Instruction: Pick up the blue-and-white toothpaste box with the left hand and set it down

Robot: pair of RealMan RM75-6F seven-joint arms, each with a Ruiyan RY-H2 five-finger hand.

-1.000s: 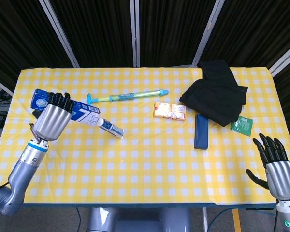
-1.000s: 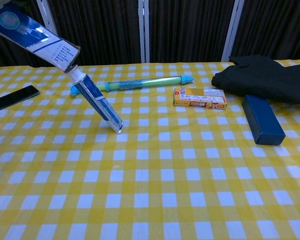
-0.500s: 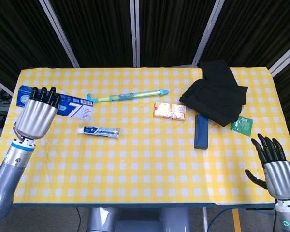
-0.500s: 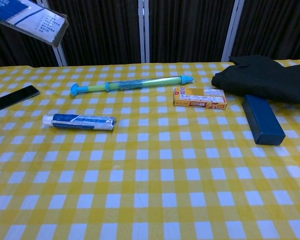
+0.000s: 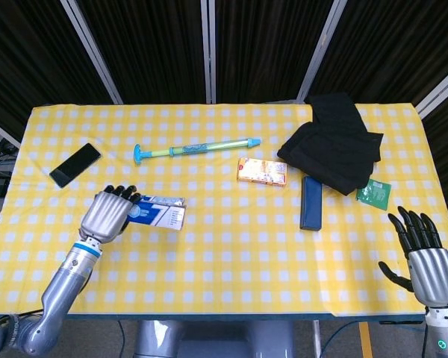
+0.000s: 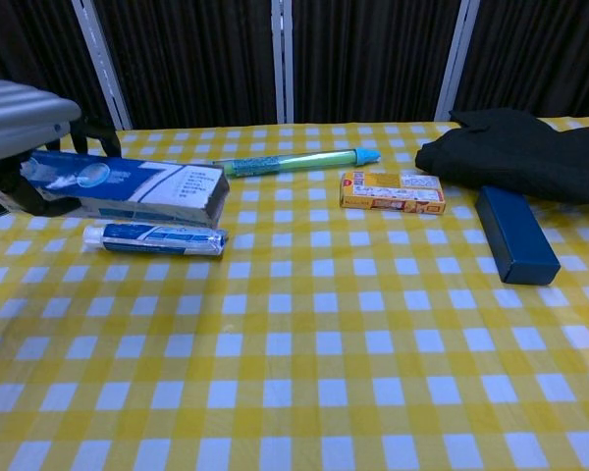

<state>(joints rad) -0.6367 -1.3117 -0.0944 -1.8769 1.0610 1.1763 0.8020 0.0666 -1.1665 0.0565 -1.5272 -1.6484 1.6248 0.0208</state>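
Observation:
My left hand [image 5: 108,216] grips the left end of the blue-and-white toothpaste box [image 5: 157,215]. It holds the box roughly level, low over the front left of the table. In the chest view the same hand [image 6: 22,123] wraps over the box [image 6: 128,188], whose open end points right. A toothpaste tube [image 6: 155,238] lies flat on the cloth just behind and below the box. In the head view only an edge of the tube [image 5: 166,201] shows behind the box. My right hand [image 5: 425,257] hangs open off the table's front right corner, holding nothing.
A black phone [image 5: 75,165] lies at the left. A green-and-blue stick toy [image 5: 196,149] lies across the back middle. An orange box [image 5: 262,171], a dark blue case [image 5: 310,202], black cloth [image 5: 332,142] and a green packet [image 5: 373,192] fill the right.
The left hand has brought the box down from high at the far left to low over the tube. The tube slid out of the box and now lies flat.

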